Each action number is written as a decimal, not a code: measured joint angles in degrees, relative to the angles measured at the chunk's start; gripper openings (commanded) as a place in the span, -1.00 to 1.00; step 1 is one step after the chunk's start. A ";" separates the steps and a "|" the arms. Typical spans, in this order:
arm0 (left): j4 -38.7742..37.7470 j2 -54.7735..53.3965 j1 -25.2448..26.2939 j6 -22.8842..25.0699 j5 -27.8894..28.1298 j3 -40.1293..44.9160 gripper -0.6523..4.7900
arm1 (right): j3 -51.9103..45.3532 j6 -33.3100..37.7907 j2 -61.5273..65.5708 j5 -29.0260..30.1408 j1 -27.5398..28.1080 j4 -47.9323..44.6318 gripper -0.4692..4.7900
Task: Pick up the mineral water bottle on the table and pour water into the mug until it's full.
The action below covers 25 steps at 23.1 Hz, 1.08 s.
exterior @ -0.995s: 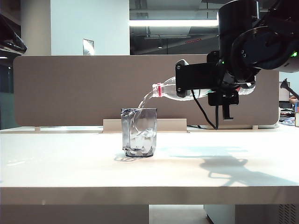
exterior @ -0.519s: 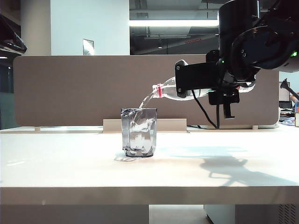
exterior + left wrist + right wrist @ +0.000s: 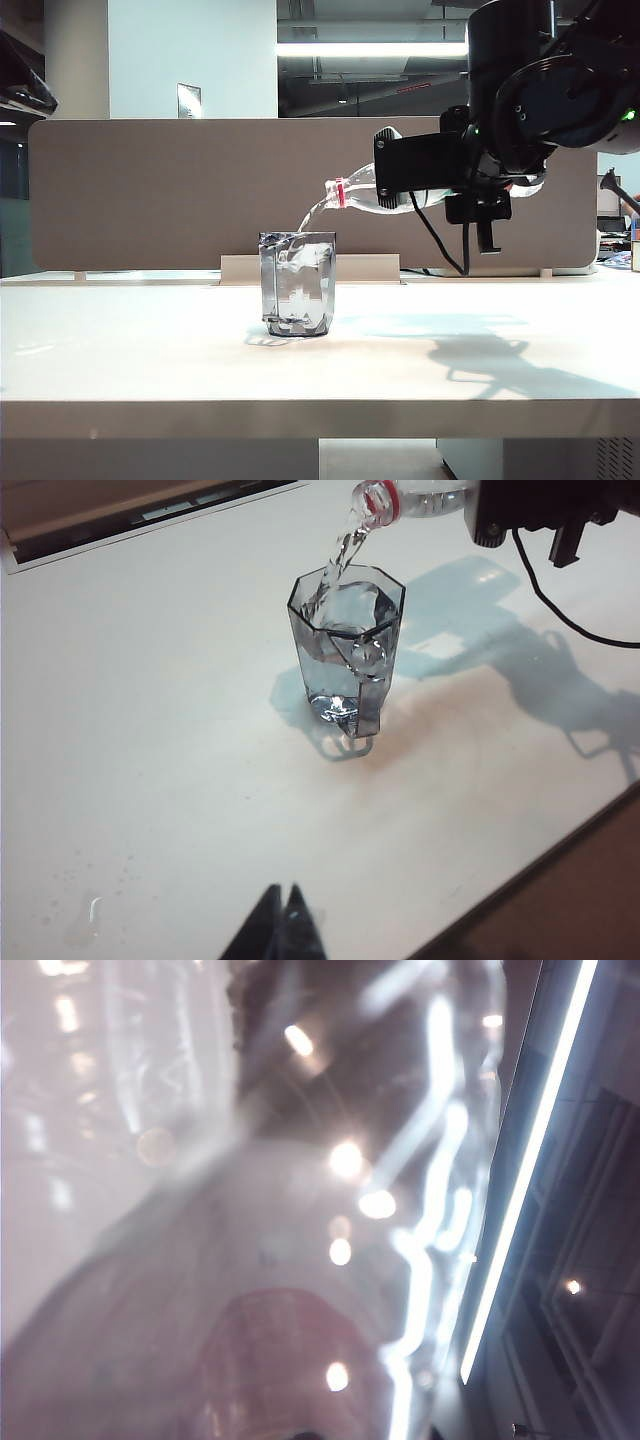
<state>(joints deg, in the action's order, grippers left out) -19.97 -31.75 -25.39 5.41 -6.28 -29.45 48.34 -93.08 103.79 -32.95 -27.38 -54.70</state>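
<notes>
Mineral water bottle (image 3: 375,197), clamped in the right gripper (image 3: 425,180), lies nearly level, mouth just above the mug (image 3: 297,284) rim; water (image 3: 312,212) arcs in, filling most of it. Left gripper (image 3: 282,927), fingertips together and empty, hangs well away from the mug.

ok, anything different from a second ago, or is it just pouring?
Only the water changed: its level in the smoky-grey faceted glass mug rose. The right gripper still holds the clear plastic mineral water bottle tipped over it, stream unbroken. The left gripper stayed shut, hovering above the white table.
</notes>
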 measured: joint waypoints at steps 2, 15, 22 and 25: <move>0.00 0.00 0.00 0.00 0.00 0.00 -0.78 | 0.00 0.00 0.00 0.00 0.00 -0.11 0.04; 0.00 0.00 0.00 0.00 0.00 0.00 -0.78 | 0.00 2.43 -0.07 0.61 -0.39 -0.33 -0.01; 0.00 0.00 0.00 0.00 0.00 0.00 -0.78 | 0.00 12.61 -0.07 0.76 -0.39 -0.33 -0.01; 0.00 0.00 0.00 0.00 0.00 0.00 -0.78 | -0.02 24.72 -0.09 1.11 -0.39 -0.35 -0.02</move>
<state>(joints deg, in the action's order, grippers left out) -19.97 -31.75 -25.39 5.41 -6.28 -29.45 48.31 -68.36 103.70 -31.83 -27.77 -55.05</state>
